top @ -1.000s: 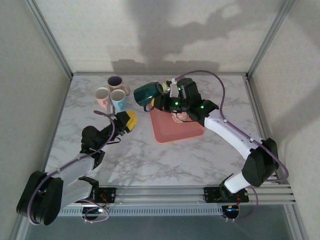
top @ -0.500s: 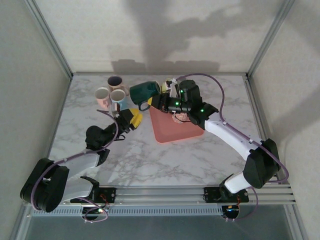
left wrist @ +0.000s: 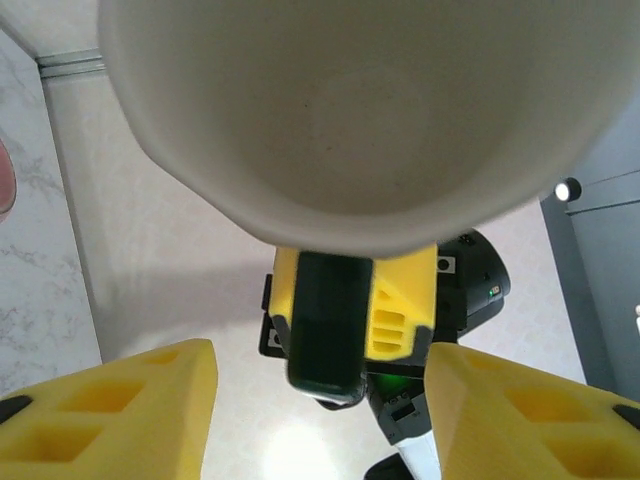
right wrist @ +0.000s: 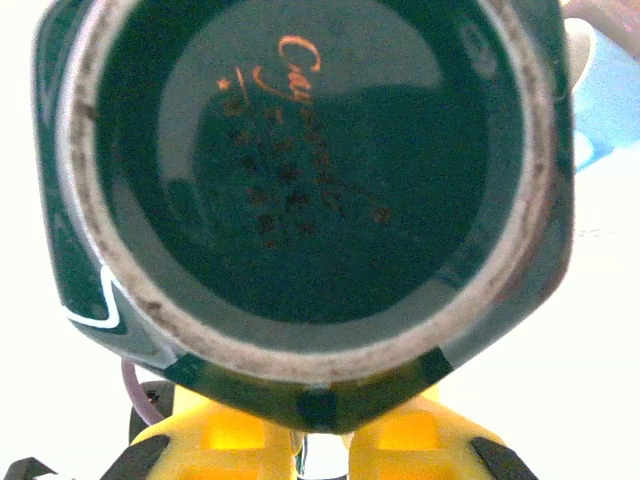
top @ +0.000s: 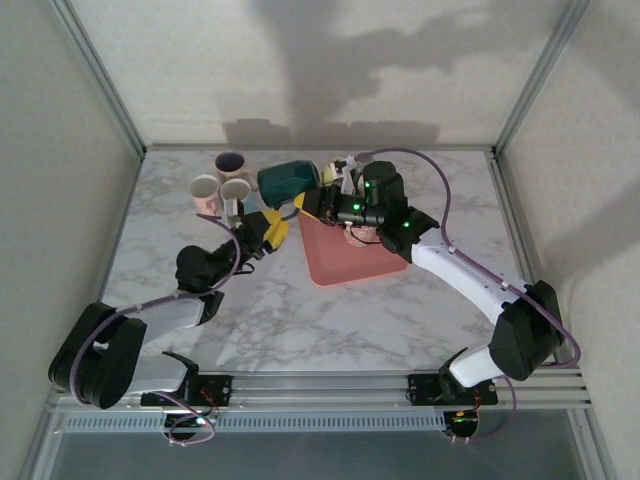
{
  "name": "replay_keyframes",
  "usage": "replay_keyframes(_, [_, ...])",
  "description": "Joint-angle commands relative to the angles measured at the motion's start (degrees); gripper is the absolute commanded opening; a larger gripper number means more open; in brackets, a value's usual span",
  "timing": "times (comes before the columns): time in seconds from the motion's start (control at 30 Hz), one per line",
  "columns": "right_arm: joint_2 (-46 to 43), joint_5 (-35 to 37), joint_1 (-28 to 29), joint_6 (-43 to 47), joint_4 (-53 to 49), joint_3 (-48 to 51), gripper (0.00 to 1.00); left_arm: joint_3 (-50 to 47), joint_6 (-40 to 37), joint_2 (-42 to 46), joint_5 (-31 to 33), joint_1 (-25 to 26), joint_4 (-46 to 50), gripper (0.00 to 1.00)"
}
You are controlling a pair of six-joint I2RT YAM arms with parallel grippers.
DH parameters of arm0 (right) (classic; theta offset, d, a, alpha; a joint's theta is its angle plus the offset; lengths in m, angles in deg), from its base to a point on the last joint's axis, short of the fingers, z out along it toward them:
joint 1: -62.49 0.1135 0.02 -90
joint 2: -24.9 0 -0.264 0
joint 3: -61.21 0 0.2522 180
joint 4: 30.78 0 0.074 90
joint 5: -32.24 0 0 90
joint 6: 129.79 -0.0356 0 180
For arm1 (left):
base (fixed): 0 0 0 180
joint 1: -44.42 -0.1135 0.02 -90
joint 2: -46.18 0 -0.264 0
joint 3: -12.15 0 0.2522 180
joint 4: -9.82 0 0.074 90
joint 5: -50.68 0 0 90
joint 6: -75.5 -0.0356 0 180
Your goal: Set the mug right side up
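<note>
"Two claws close together now. What just changed?"

"My left claw (top: pixel 270 228) has come up a little in the last second and reached toward the dark green mug (top: pixel 288 181). Its yellow fingers (left wrist: pixel 110 400) have drawn in from wide to about half. They still stand apart, with the mug's handle coming between them."

"And the mug?"

"It's in the air, lying on its side above the far left corner of the pink tray (top: pixel 345 262). My right claw (top: pixel 314 196) is pinched nearly shut on it, by the handle as far as I can judge. The mug has swung a little leftward, so its cream inside faces my left claw."

"Meaning?"

"I think a handover is being set up. The left takes the handle, the right lets go, and then the mug can be stood mouth up. It isn't righted yet."

"Anything beyond?"

"Three upright mugs (top: pixel 222 186) stand just to its left, well below it."
</note>
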Motion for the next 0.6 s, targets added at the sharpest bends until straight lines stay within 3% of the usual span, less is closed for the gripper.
replay_keyframes(0.0, [-2.8,-2.5,0.5,-0.3,8.4,-0.1,0.0,2.8,1.0,-1.3,0.3,0.6,-5.9,0.53])
replay_keyframes(0.5, [-2.6,-3.9,1.2,0.0,8.0,0.3,0.0,4.3,2.0,-3.3,1.9,1.0,-8.8,0.22])
replay_keyframes(0.57, [-2.6,-3.9,1.2,0.1,7.9,0.2,0.0,4.3,2.0,-3.3,1.9,1.1,-9.1,0.13])
